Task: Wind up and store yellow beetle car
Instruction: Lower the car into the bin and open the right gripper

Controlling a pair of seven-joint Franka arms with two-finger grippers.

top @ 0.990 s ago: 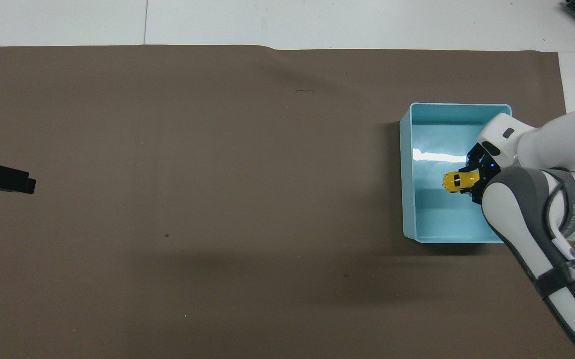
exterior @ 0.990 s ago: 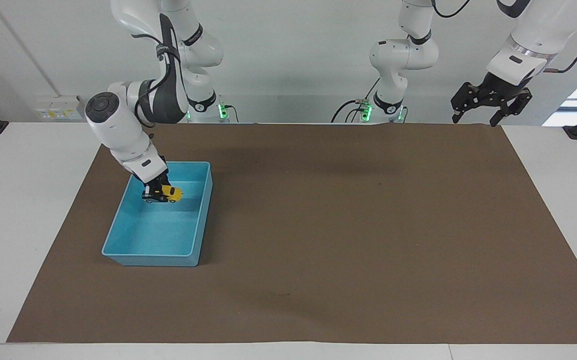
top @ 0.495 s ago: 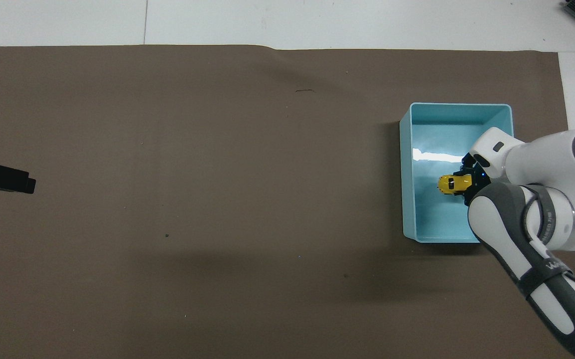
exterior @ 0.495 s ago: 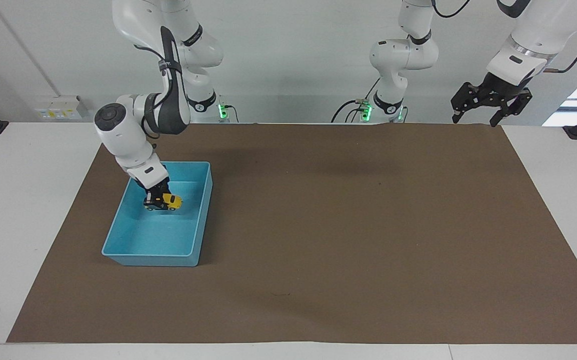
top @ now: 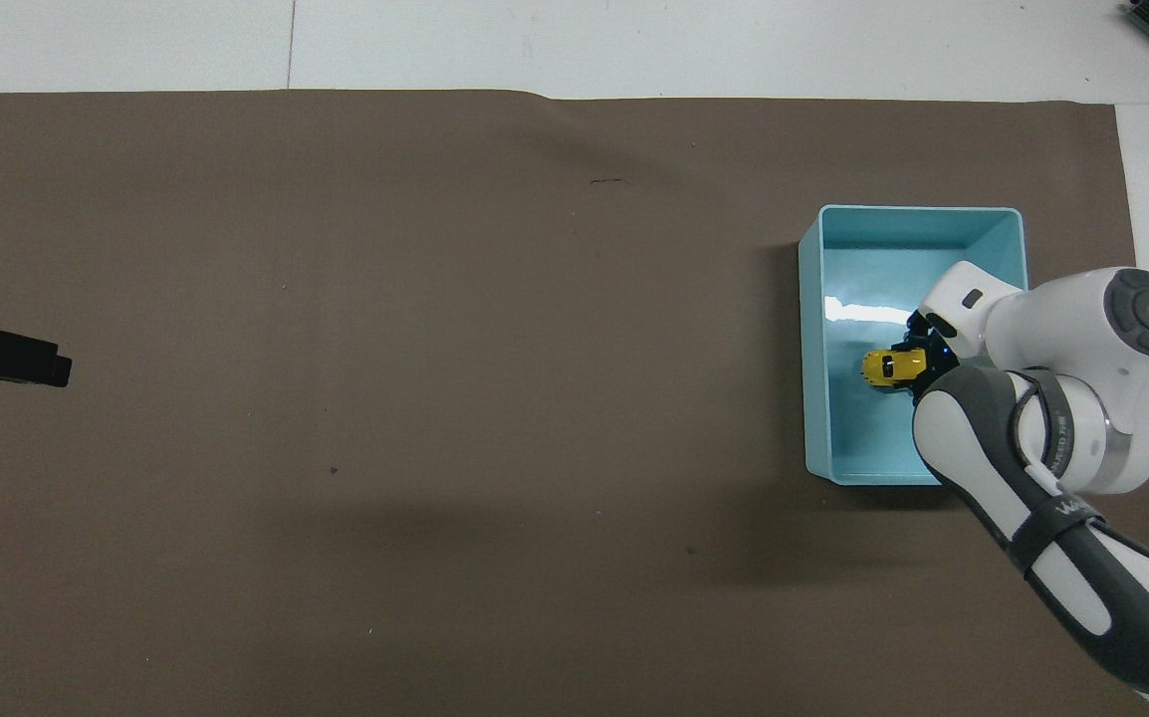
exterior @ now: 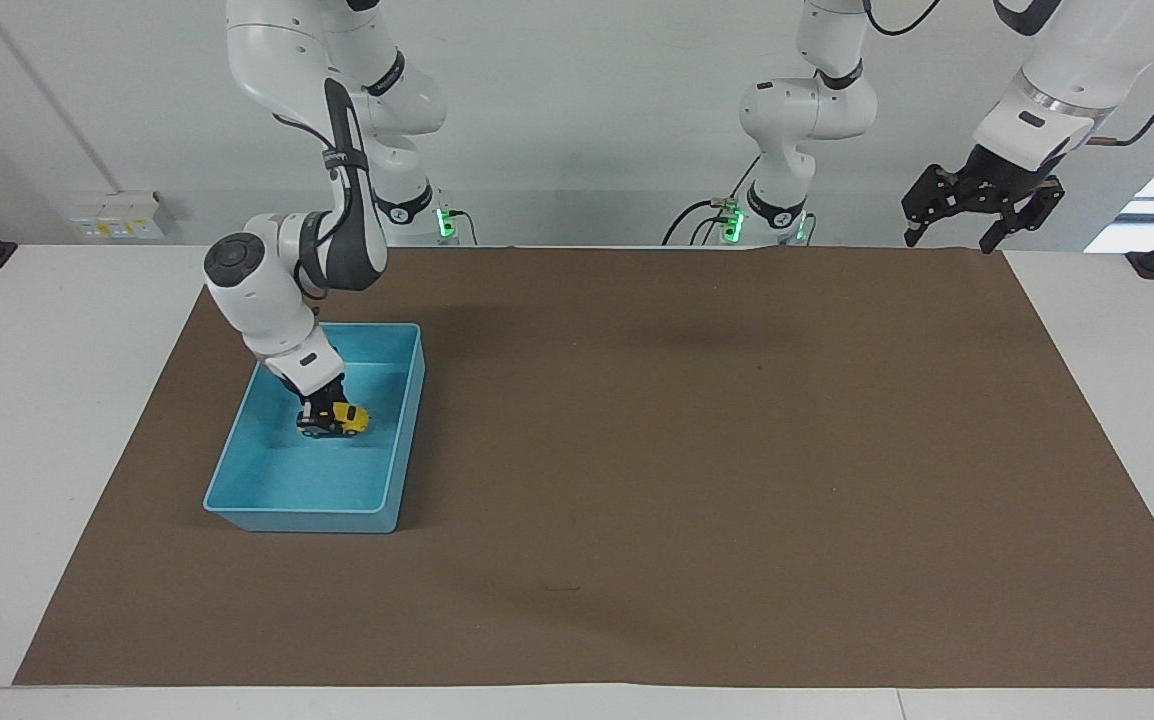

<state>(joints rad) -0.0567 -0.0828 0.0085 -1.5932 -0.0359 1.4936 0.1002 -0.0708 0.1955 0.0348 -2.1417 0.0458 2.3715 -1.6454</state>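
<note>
Two arms are in sight, and only the right one is at work. Its right pincer (exterior: 322, 414) is down inside the blue bin (exterior: 237, 470), clenched on the yellow beetle car (exterior: 345, 418); against the picture of a second ago it has sunk lower, and the car now sits at or just above the bin floor, in the half nearer the robots. Whether the wheels touch the floor cannot be told. The bin itself has not shifted on the brown mat (exterior: 697, 450), toward the right arm's end of the bench (exterior: 67, 330). The left pincer (exterior: 979, 205) waits, raised over the middle of the mat's edge at the left arm's end, its fingers spread, unchanged from before. The facing view shows how deep the car (top: 891, 366) hangs within the bin walls; the overhead view shows instead that the car lies crosswise to the bin's (top: 813, 339) long sides, with the right pincer (top: 921, 370) largely hidden under the arm's own wrist, and shows only the tip of the left pincer (top: 7, 357).
</note>
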